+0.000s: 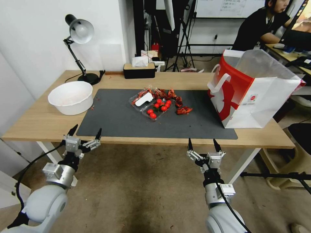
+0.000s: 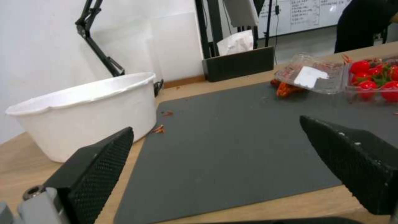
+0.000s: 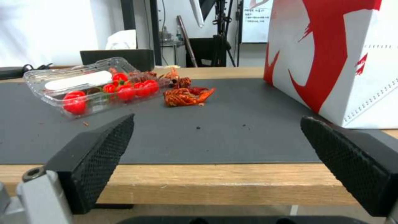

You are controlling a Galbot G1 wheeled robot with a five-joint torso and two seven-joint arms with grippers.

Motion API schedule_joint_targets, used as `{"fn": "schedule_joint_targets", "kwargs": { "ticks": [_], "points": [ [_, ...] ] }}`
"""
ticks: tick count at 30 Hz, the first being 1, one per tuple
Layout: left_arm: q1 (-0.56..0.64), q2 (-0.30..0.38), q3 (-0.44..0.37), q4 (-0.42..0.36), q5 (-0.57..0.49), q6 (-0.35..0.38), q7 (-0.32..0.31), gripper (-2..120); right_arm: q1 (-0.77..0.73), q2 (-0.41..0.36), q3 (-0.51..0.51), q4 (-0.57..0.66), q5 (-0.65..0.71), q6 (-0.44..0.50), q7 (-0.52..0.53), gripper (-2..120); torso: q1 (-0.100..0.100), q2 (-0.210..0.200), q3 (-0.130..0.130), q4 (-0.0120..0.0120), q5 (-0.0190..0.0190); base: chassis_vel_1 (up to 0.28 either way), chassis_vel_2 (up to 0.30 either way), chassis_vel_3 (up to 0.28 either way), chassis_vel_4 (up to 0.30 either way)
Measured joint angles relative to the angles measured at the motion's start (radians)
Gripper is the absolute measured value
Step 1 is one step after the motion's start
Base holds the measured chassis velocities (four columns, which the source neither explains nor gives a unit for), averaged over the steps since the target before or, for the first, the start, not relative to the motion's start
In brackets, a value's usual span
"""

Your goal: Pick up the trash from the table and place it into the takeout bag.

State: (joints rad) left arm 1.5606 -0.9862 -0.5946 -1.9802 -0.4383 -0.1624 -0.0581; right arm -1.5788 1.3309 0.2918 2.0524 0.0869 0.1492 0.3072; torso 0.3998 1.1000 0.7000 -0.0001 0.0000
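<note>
At frame centre, a clear clamshell (image 1: 151,103) holds red tomatoes (image 1: 158,106); both the left gripper (image 1: 85,134) and the right gripper (image 1: 203,146) hang spread, empty.

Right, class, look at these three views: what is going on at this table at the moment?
Nothing is held yet. The left gripper and the right gripper both hang open at the near edge of the table, short of the grey mat. On the mat lie a clear plastic clamshell with red cherry tomatoes and scattered red crayfish shells. The takeout bag stands open at the mat's right end. A white bowl sits on the left.
</note>
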Motion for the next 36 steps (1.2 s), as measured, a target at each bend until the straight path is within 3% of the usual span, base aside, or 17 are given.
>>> {"fn": "schedule_joint_targets", "kwargs": {
  "ticks": [36],
  "points": [
    [0.038, -0.030, 0.004, 0.016, -0.011, -0.036, 0.001, 100, -0.007, 0.011, 0.002, -0.001, 0.000, 0.001, 0.002, 100, 0.000, 0.000, 0.000, 0.0000, -0.0001, 0.000, 0.000, 0.000, 0.000]
  ]
}}
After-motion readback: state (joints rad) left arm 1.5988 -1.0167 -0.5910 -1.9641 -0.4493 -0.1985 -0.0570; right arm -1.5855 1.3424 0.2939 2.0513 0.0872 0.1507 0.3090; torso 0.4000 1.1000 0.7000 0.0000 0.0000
